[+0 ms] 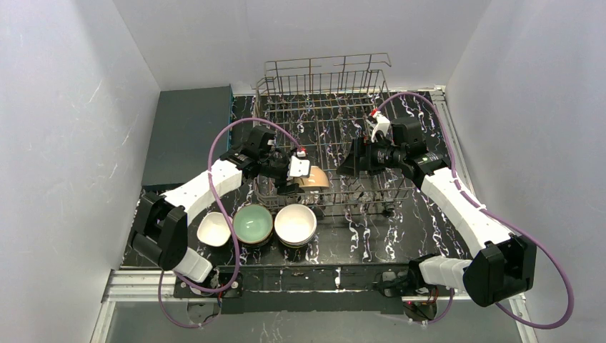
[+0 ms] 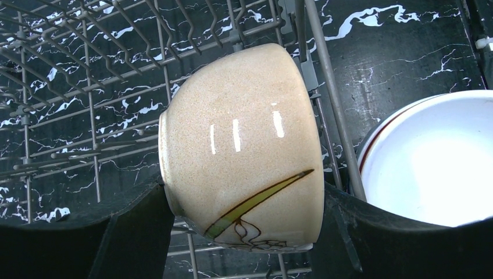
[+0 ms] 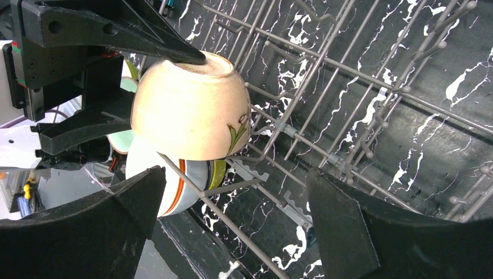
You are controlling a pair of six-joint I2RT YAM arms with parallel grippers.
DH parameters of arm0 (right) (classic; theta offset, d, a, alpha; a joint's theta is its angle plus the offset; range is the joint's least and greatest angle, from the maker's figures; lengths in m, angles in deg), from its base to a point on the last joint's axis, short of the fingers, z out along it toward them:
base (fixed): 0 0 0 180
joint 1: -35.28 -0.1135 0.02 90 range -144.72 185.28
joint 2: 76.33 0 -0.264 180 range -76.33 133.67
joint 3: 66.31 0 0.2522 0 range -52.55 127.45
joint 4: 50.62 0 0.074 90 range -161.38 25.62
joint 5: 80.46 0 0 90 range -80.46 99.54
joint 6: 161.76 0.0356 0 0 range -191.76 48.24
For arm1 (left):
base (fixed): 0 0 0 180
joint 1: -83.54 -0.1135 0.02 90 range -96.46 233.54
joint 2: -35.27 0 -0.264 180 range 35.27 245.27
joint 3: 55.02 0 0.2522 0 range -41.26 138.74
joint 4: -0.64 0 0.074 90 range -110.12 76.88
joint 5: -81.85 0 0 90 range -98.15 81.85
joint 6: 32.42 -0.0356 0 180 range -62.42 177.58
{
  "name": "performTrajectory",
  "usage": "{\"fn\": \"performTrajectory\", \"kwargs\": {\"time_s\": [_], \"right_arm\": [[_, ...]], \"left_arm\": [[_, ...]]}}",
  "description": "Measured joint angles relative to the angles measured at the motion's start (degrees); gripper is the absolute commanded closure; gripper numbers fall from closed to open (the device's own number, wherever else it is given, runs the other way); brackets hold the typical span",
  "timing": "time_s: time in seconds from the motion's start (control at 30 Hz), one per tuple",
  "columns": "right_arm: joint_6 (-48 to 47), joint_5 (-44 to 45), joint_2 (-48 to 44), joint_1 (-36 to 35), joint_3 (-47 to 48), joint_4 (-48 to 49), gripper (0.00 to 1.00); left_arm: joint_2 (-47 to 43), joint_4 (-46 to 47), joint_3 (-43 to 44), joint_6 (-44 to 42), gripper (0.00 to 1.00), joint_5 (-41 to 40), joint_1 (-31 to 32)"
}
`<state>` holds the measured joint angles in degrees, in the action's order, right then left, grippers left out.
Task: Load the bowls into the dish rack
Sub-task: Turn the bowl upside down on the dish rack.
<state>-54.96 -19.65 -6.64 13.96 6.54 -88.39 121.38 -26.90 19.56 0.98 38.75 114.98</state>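
The peach-tan bowl is gripped in the left end effector. It is turned on its side, with one finger on the foot ring and the other at the mouth side. It is held just inside the near-left rim of the dish rack and is now set down. The right end effector hangs over the middle of the rack with its jaws wide apart and nothing between them. A white bowl, a mint green bowl and a stacked white bowl wait on the surface just outside the near wall. For a clean placement, the held bowl should be kept fully inside the rim wire and on edge. It should then be lowered so that its wall slips between two rows of tines rather than onto a tip. The grip is best loosened only once the bowl is seen to rest against the wires, since the glazed side looks slippery.
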Motion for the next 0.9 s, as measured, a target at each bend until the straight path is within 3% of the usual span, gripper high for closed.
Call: {"fn": "performTrajectory", "kwargs": {"time_s": [0.07,0.13,0.17,0.9], "right_arm": [[0.1,-0.3,0.0,0.0,0.0,0.0,0.01],[0.2,-0.8,0.0,0.0,0.0,0.1,0.01],[0.2,-1.0,0.0,0.0,0.0,0.1,0.01],[1.4,-6.9,1.3,-0.3,0.0,2.3,0.03]], "left_arm": [[-0.1,0.0,0.0,0.0,0.36,-0.2,0.0],[-0.3,-0.1,0.0,0.0,0.05,-0.5,0.1],[-0.5,0.1,0.0,0.0,0.02,-0.7,0.1],[-3.3,2.8,-0.3,-0.4,0.07,-1.2,-0.1]]}}
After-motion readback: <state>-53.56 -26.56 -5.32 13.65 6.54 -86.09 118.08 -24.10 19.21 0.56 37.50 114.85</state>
